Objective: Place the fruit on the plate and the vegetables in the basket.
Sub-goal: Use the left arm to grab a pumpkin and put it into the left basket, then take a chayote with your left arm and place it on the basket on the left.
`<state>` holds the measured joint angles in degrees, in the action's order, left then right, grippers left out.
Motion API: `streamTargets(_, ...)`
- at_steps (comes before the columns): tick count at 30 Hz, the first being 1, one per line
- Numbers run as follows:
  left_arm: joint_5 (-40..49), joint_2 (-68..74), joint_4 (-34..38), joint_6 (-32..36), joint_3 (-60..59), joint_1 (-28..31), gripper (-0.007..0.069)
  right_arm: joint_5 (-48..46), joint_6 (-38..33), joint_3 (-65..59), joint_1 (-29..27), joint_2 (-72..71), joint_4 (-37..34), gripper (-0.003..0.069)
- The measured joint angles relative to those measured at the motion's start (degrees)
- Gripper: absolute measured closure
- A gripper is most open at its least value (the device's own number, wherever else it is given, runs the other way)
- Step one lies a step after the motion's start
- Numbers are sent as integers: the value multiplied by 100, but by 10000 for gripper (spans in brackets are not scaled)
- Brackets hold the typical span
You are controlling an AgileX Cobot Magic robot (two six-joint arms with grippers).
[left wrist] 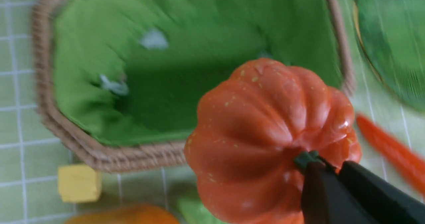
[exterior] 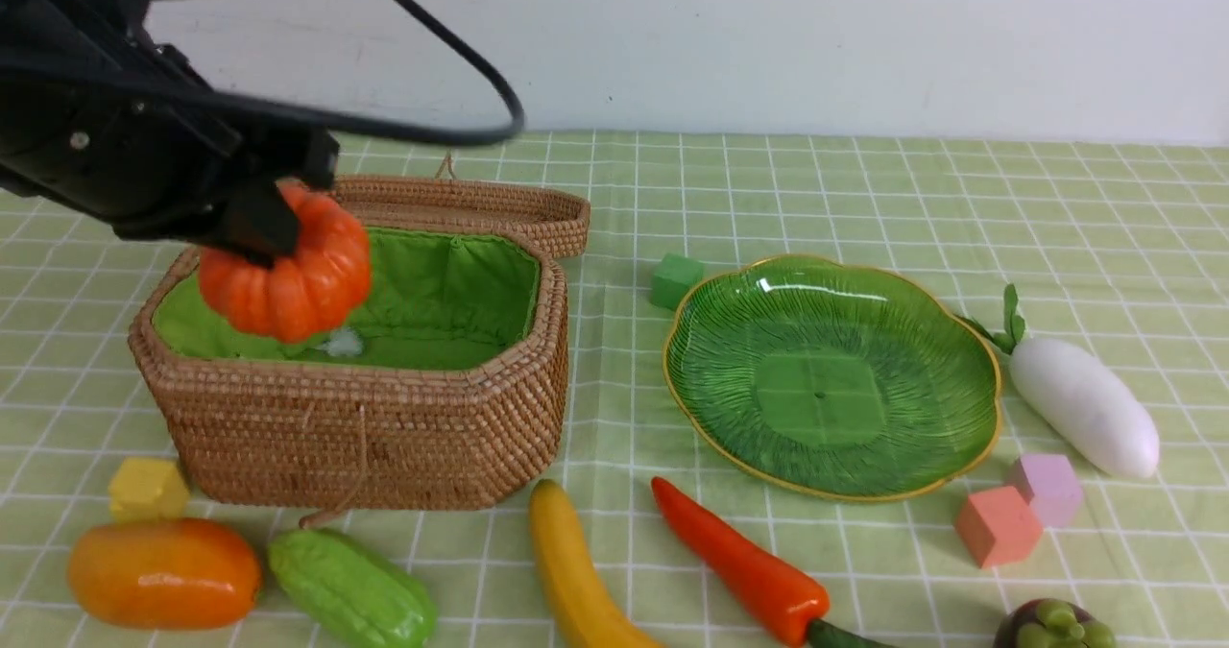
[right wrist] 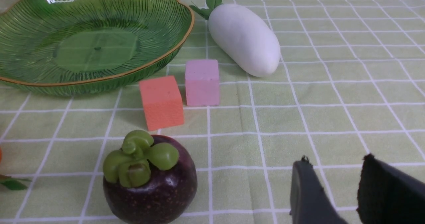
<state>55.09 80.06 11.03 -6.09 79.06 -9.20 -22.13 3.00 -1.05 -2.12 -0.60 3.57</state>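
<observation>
My left gripper (exterior: pixel 261 233) (left wrist: pixel 327 166) is shut on the green stem of a small orange-red pumpkin (exterior: pixel 288 274) (left wrist: pixel 265 134), which hangs over the near left part of the open wicker basket (exterior: pixel 365 418) (left wrist: pixel 99 157). The green plate (exterior: pixel 677 341) (right wrist: pixel 93 48) is empty. On the cloth lie the banana (exterior: pixel 576 571), mango (exterior: pixel 163 571), gourd (exterior: pixel 350 586), chili (exterior: pixel 739 562) and white radish (exterior: pixel 1085 408) (right wrist: pixel 244 38). The mangosteen (right wrist: pixel 149 181) stands near my right gripper (right wrist: pixel 335 159), which is open and empty above the cloth.
Foam cubes sit about: yellow (exterior: pixel 146 488) by the basket's front left corner, green (exterior: pixel 675 278) behind the plate, orange (exterior: pixel 997 525) and pink (exterior: pixel 1047 487) between plate and radish. The basket lid (exterior: pixel 480 208) lies open at the back.
</observation>
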Motion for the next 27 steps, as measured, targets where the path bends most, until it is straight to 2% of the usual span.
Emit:
streamTargets(3, -440, 399, 430, -175, 6, 345, 606, 0, 0, 0, 0, 0, 0, 417)
streamTargets(8, -997, 1068, 1050, -461, 6, 423, 606, 0, 0, 0, 0, 0, 0, 417)
streamTargets(12, -1105, 1394, 1116, -844, 6, 423, 590, 0, 0, 0, 0, 0, 0, 417)
streamTargets(16, -1151, 1730, 1127, -1412, 6, 423, 529, 0, 0, 0, 0, 0, 0, 417)
streamTargets(23, -1132, 1791, 1141, -1299, 6, 423, 305, 0, 0, 0, 0, 0, 0, 417)
streamTargets(27, -944, 1699, 1275, -1004, 6, 423, 104, 0, 0, 0, 0, 0, 0, 417)
